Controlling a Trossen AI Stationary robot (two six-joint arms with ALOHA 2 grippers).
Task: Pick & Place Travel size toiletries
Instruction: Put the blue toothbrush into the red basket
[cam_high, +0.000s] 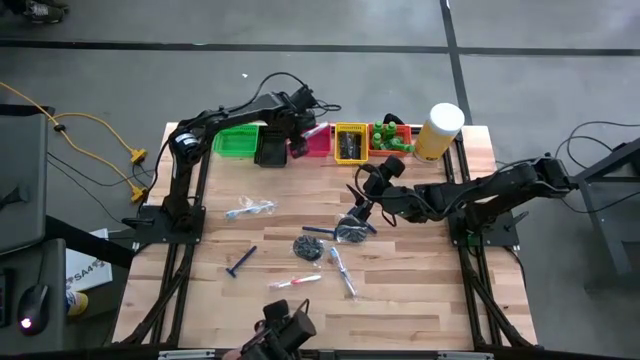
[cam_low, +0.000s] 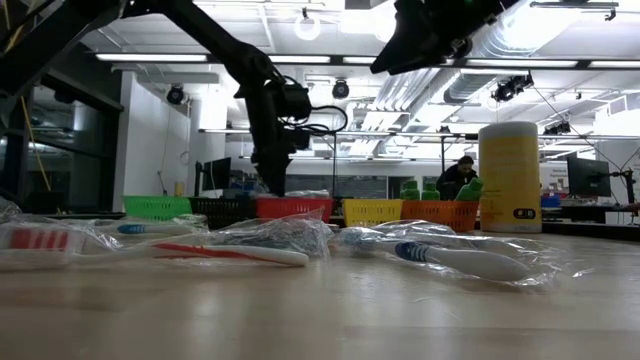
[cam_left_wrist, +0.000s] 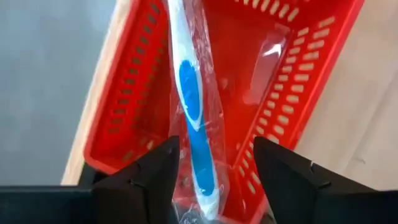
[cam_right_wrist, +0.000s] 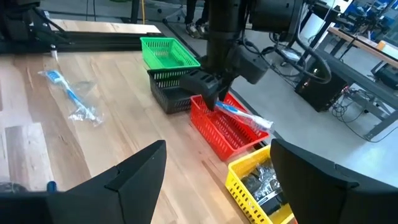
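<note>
A blue-and-white toothbrush in a clear wrapper lies slanting in the red bin at the table's far edge. Its head end sticks out over the bin's far rim. My left gripper stands open above the bin, one finger on each side of the toothbrush's handle end. My right gripper hangs open over the middle of the table, above a comb and dark discs, holding nothing. More wrapped toothbrushes lie on the wood. My left gripper has its fingers apart, pointing steeply down on either side of the handle end of the wrapped toothbrush. Whether the clear wrapper touches a finger, I cannot tell. The toothbrush lies in the bin.
Along the far edge stand a green bin, a black bin, a yellow bin, an orange bin with green bottles and a pale-yellow cylinder. Toothbrushes and a blue item lie toward the near edge.
</note>
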